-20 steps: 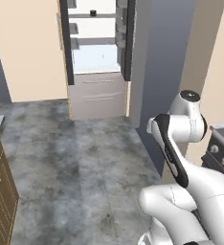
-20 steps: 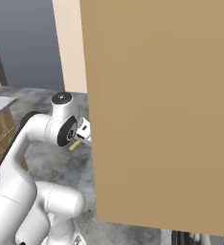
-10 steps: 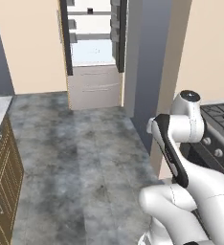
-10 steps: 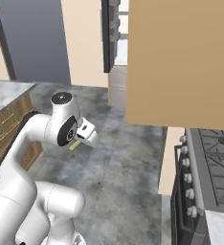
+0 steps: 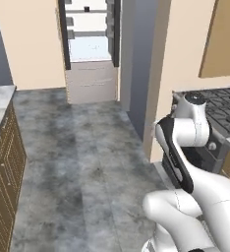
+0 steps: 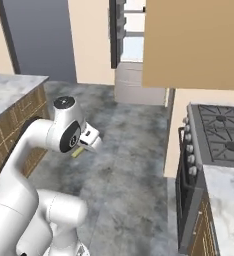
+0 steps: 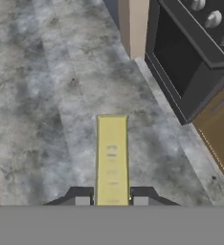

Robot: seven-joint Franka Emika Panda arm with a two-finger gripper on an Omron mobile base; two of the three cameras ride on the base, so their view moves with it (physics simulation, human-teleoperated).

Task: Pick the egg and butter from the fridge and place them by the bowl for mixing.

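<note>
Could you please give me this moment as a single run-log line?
pincer: shut on butter | butter: sticks out ahead over floor | fridge: open, far behind | stove: to the right

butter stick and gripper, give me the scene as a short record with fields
gripper: shut on the butter, carried above the grey floor
butter: yellow stick, pointing straight out between the fingers, also seen at the hand in the right base view
fridge: far end of the room, door open, shelves showing
stove: dark oven front with knobs to the robot's right
counter: marble top on wood cabinets to the robot's left
bowl: cannot tell
</note>
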